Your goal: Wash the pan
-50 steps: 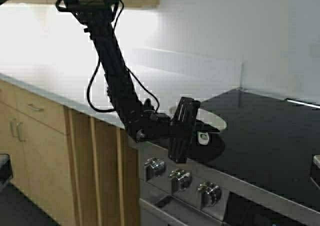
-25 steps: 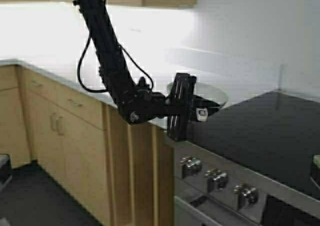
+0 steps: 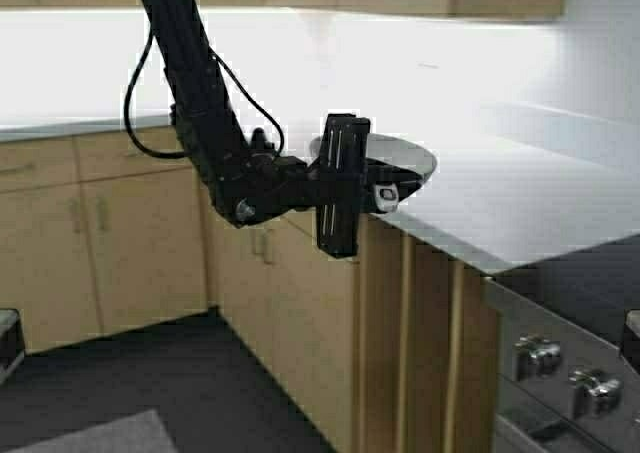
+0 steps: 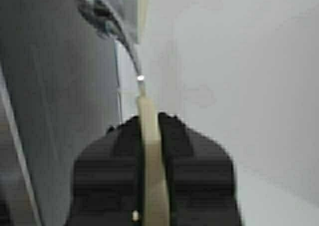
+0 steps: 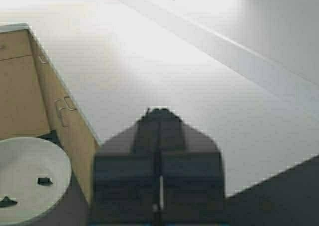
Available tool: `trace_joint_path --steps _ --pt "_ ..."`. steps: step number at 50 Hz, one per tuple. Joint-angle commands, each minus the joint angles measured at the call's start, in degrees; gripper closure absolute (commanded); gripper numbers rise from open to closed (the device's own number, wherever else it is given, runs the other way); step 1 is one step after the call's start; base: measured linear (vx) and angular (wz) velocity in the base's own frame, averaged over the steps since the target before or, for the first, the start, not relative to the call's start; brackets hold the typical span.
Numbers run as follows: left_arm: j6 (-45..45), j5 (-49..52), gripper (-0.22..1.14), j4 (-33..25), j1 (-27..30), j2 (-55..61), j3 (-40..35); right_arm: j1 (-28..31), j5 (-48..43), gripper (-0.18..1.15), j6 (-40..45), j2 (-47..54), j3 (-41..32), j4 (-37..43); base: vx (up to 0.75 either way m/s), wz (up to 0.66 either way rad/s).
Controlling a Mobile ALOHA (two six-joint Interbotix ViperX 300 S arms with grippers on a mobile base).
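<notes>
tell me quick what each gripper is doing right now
Left gripper: shut on the pan's handle, carrying the pan beside the countertop.
Right gripper: shut, holding nothing.

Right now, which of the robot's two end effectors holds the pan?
The left end effector, shut on the pan by its handle; the right end effector is shut on nothing.

From above and behind we look down across the countertop, while both wrist cameras sit close behind their fingers, sharing the pan.
</notes>
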Motion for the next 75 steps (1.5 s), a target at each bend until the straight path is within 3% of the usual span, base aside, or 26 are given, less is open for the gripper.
trace_joint_path --steps 1,45,75 --pt "2.64 -1.05 0.89 -0.62 -0.18 -4.04 1.32 0.09 -0.18 0.91 -0.09 0.53 -0.97 -0.09 0.06 0.38" --pt "4.39 -7.12 0.89 -1.93 -0.18 -4.66 7.82 0.09 -0.18 0.91 -0.44 1.93 -0.79 -2.02 0.08 0.48" --pt "4.39 -6.94 0.89 -5.10 -0.18 -3.25 6.15 0.09 -0.18 0.91 0.18 0.97 -0.97 -2.02 0.10 0.68"
